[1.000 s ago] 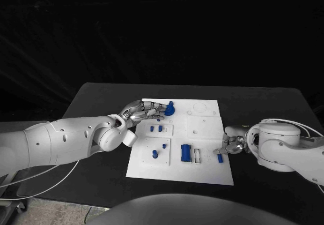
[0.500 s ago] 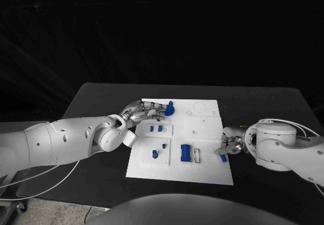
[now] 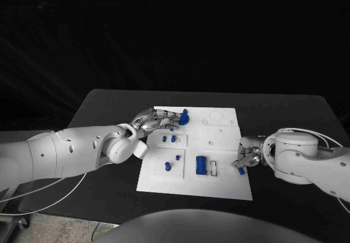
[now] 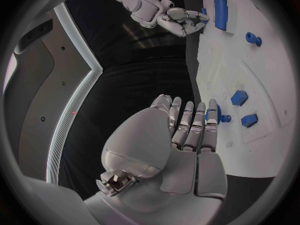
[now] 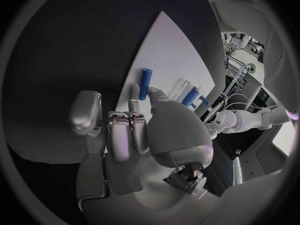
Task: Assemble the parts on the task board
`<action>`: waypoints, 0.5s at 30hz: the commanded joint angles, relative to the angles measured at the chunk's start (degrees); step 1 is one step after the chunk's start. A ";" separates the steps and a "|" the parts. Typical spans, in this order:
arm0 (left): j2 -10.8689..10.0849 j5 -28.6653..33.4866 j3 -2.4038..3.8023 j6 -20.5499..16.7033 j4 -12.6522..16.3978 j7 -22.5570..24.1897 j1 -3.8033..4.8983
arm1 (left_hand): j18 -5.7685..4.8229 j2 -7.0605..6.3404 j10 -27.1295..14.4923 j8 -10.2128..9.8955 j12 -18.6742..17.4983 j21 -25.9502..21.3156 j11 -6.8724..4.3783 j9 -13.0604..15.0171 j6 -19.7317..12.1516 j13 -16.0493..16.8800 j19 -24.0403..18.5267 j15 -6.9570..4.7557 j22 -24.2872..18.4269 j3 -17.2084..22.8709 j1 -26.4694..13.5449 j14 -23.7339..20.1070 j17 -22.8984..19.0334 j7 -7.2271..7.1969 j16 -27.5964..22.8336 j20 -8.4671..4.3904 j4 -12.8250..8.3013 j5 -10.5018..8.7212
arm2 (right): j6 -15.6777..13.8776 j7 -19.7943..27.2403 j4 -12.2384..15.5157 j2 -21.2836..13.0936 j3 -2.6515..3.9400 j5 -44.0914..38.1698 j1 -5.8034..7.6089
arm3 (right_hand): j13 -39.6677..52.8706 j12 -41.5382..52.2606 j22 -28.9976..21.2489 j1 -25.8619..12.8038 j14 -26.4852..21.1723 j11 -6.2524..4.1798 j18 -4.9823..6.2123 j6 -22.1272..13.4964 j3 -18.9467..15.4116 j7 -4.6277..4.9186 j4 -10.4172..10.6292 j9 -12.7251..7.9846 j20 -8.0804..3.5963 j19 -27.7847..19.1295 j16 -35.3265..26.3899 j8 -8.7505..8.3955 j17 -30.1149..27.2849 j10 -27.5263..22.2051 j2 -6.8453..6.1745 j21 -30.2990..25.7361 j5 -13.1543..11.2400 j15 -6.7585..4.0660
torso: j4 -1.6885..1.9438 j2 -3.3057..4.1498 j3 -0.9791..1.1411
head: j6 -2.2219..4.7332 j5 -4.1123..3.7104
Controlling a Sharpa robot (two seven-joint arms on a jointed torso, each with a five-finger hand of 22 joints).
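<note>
Lying in the middle of the black table (image 3: 95,106), one white task board (image 3: 219,187) was seen, with about seven blue parts counted on it. A blue knob (image 3: 183,118) at its far left corner was touched by the left hand (image 3: 155,120), fingers extended together. A small blue peg (image 3: 240,170) at the right edge was pinched by the right hand (image 3: 246,154). No writing could be read.

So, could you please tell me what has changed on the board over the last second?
The right hand has turned slightly at the task board's right edge, and the small blue pin by its fingertips has shifted slightly with it. The left hand stays at the blue part at the far corner; the other blue parts have not moved.
</note>
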 commanded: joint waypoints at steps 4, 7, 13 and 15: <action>-0.17 0.02 0.03 0.93 0.21 0.51 -0.07 | -0.41 -0.05 0.14 0.36 0.13 0.28 0.11 0.07 0.28 0.05 0.25 0.03 -0.08 0.25 0.35 0.25 0.03 0.25 0.29 -0.08 0.00 0.37 | -1.47 1.29 0.13 0.02 -0.42 -0.50 -0.81 | 15.05 0.22 7.75 2.98 5.75 -0.25 0.71 0.24 7.23 -0.51 -3.34 -0.36 -0.45 0.31 -0.14 -0.06 13.50 6.00 -2.61 1.51 8.17 -0.18 | -0.04 0.01 0.03 | 0.01 0.08; -0.25 0.02 0.03 0.83 0.28 0.59 -0.07 | -0.41 -0.05 0.14 0.36 0.13 0.28 0.11 0.07 0.28 0.05 0.25 0.03 -0.08 0.25 0.35 0.25 0.03 0.25 0.29 -0.08 0.00 0.37 | -3.46 2.38 0.72 -0.28 -0.41 -0.54 -0.85 | 15.05 0.22 8.08 0.97 5.58 -0.38 0.44 0.48 12.29 -0.71 -3.92 0.88 -0.67 1.01 -0.98 1.02 12.29 6.00 -4.81 2.93 12.13 -0.41 | -0.01 0.01 0.02 | 0.01 0.15; -0.31 0.02 0.03 0.71 0.35 0.62 -0.07 | -0.40 -0.08 0.17 0.36 0.13 0.29 0.11 0.07 0.29 0.05 0.26 0.02 -0.09 0.29 0.36 0.24 0.03 0.26 0.28 -0.08 0.00 0.38 | -8.51 4.13 1.74 -0.79 -0.39 5.74 -0.36 | 15.05 0.22 8.36 -1.63 5.63 -0.59 0.24 0.33 17.30 -0.77 -4.64 2.55 -0.77 1.43 -0.76 2.37 12.45 6.00 -6.29 4.06 12.99 -0.52 | -0.03 0.02 0.02 | 0.01 0.16; -0.32 0.02 0.03 0.67 0.37 0.60 -0.07 | -0.40 -0.08 0.17 0.36 0.13 0.29 0.11 0.07 0.29 0.05 0.26 0.02 -0.09 0.29 0.36 0.24 0.03 0.26 0.28 -0.08 0.00 0.38 | -9.53 4.26 1.91 -0.80 -0.38 10.13 0.07 | 15.05 0.22 8.37 -2.12 5.61 -0.59 0.23 0.14 17.85 -0.73 -4.60 2.67 -0.77 1.45 -0.83 2.41 12.33 6.00 -6.29 4.10 12.86 -0.50 | 0.01 0.03 0.01 | 0.01 0.14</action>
